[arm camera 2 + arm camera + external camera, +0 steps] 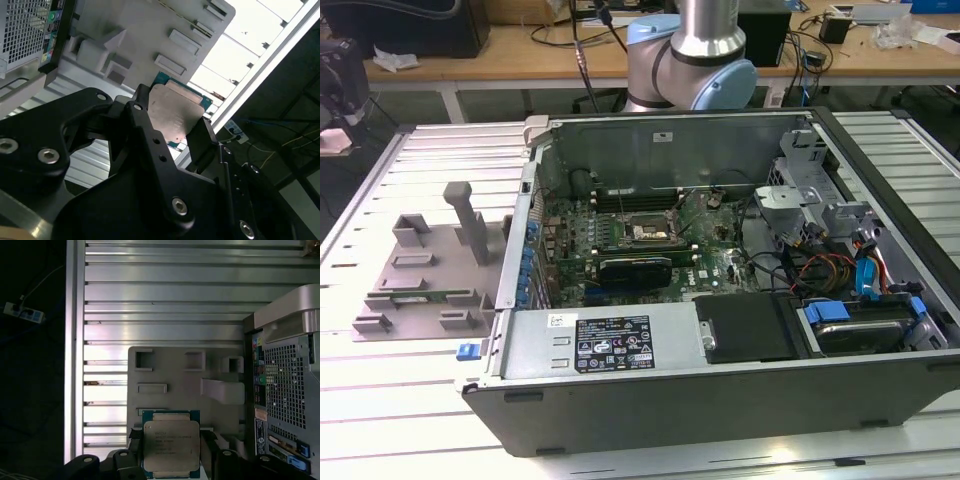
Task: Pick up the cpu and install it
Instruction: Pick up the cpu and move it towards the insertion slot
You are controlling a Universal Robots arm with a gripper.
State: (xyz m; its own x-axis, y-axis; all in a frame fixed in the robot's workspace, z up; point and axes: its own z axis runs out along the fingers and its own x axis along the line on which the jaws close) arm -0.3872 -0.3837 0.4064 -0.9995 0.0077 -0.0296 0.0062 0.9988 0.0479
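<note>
Claw: your gripper is clamped on the cpu by two opposite edges | Cpu: sits squarely between the jaws, above the grey parts holder | Socket: inside the computer case, on the exterior view's right of that holder

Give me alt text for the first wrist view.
A black gripper clamps a small square cpu with a pale silver-grey metal top and green edge between its fingers. Beyond it lie a grey plastic fixture plate with moulded pockets, on a ribbed aluminium table, and a computer case's perforated metal back.
</note>
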